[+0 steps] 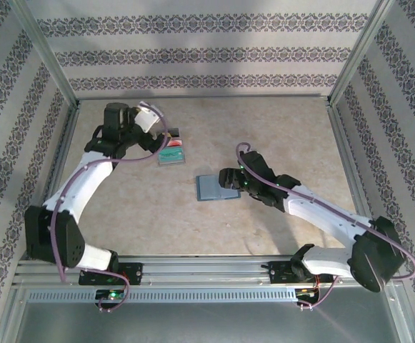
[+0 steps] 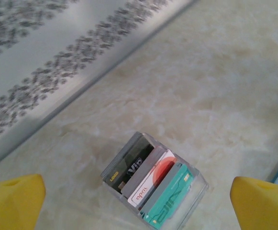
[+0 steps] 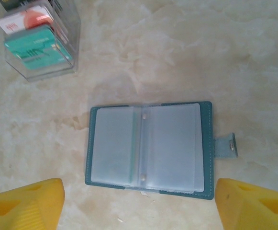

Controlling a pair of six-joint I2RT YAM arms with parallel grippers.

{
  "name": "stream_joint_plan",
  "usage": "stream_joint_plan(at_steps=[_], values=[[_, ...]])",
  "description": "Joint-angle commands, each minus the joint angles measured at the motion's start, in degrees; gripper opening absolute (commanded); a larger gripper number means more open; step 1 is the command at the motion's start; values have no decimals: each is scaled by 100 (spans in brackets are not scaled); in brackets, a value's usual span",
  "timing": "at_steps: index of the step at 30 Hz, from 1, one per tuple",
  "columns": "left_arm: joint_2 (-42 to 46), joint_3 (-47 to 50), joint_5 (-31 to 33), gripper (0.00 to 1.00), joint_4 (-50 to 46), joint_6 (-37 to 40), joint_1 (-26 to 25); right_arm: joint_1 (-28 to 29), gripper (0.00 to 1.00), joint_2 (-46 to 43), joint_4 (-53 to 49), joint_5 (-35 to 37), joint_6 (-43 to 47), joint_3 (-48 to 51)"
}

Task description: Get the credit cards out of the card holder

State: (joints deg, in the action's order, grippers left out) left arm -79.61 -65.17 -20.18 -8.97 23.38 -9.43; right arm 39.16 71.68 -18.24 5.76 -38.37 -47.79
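Observation:
The teal card holder [image 3: 148, 148] lies open and flat on the table, its clear sleeves pale and blank and its clasp tab [image 3: 227, 145] sticking out to the right. My right gripper [image 3: 139, 203] hovers open just above it, touching nothing. Three credit cards stand on edge in a clear plastic box [image 2: 198, 189]: a dark grey one [image 2: 129, 165], a red-and-white one [image 2: 153, 184] and a teal one [image 2: 170, 201]. My left gripper [image 2: 139, 199] hangs open over that box, holding nothing. From above, the holder [image 1: 208, 189] lies right of centre and the box of cards [image 1: 171, 152] lies further back to its left.
The metal frame rail and patterned wall [image 2: 57, 62] run close behind the box. Bare marbled tabletop [image 1: 278, 128] stretches to the right and toward the front. The clear box [image 3: 38, 40] stands up and to the left of the holder in the right wrist view.

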Motion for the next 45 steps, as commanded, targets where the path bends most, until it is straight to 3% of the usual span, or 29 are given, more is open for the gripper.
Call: stream_joint_plan(at_steps=[1, 4, 8, 14, 18, 29, 45], values=[[518, 518, 905, 99, 1144, -1693, -41, 169, 80, 358, -571, 382, 188, -447], [878, 922, 1319, 99, 1336, -2689, -40, 296, 78, 648, -692, 460, 241, -685], [1227, 1312, 1292, 99, 1166, -3610, -37, 411, 76, 976, -967, 595, 333, -1016], [1583, 1700, 1025, 99, 582, -4322, -34, 623, 76, 1340, -1282, 773, 383, -1369], [1994, 2264, 1370, 99, 596, -4683, -36, 753, 76, 1650, -1513, 852, 421, -1664], [2126, 3162, 1270, 99, 1356, -5132, -37, 1058, 68, 2876, -2176, 935, 598, -2640], [1836, 3282, 961, 99, 1849, -5326, -37, 1073, 73, 3742, -1963, 582, 576, -2854]])
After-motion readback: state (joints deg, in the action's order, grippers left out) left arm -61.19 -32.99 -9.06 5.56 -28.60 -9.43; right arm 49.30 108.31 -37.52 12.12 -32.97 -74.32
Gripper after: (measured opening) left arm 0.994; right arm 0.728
